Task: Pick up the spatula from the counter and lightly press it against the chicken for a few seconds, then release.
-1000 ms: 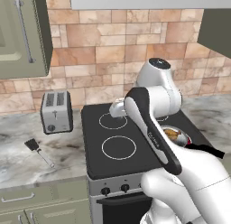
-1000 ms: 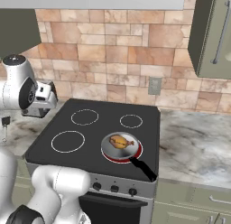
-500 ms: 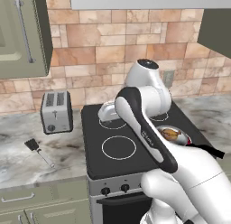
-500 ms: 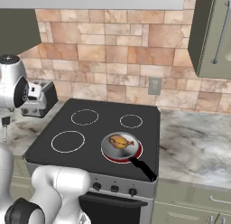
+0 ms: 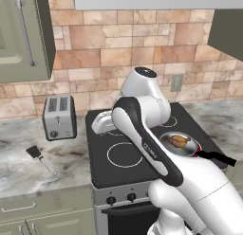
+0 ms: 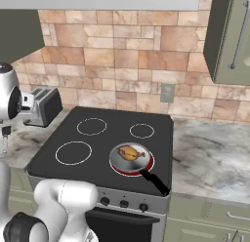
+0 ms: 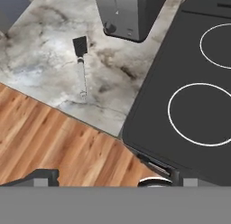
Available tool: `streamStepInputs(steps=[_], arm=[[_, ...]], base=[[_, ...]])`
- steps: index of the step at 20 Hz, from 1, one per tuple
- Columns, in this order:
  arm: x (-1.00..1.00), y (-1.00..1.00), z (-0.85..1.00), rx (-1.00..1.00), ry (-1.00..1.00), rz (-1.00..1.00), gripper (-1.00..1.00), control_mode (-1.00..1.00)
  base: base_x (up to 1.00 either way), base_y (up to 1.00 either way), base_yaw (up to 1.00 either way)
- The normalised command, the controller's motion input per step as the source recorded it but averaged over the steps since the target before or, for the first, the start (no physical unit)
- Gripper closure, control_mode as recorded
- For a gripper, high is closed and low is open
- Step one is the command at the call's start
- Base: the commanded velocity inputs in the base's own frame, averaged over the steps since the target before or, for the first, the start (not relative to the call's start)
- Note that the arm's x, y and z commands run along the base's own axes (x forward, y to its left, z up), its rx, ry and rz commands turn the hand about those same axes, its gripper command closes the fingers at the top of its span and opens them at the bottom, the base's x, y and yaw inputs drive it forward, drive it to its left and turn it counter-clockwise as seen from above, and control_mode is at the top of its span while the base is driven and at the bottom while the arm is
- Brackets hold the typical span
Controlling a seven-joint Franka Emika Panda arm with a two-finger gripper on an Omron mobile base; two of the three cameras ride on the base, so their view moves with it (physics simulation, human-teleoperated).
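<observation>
fingers (image 7: 43,177) spread wide, apparently empty, spatula (image 7: 81,60) lying untouched on counter (image 7: 36,69) near toaster (image 7: 128,13)

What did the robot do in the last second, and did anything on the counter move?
The arm swung left across the stove, bringing its open hand nearer the spatula lying on the counter. It has taken hold of nothing. The spatula, the toaster and the chicken in its pan stayed where they were.
</observation>
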Motion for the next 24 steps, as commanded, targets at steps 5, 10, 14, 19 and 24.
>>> streamStepInputs(steps=[5, 10, 14, 19, 24], arm=[[-0.09, 0.33, -0.02, 0.01, 0.0, 0.04, -1.0, -1.0], [-0.05, 0.3, -0.2, 0.0, 0.0, 0.01, -1.0, -1.0], [0.0, 0.28, -0.29, 0.0, 0.0, 0.0, -1.0, -1.0], [0.0, 0.35, -0.07, 0.0, 0.0, 0.0, -1.0, -1.0], [0.0, 0.43, -0.07, 0.0, 0.0, 0.0, -1.0, -1.0]], base=[[0.0, 0.0, 0.0], [0.0, 0.0, 0.0], [0.0, 0.0, 0.0], [0.0, 0.0, 0.0], [0.0, 0.0, 0.0]])
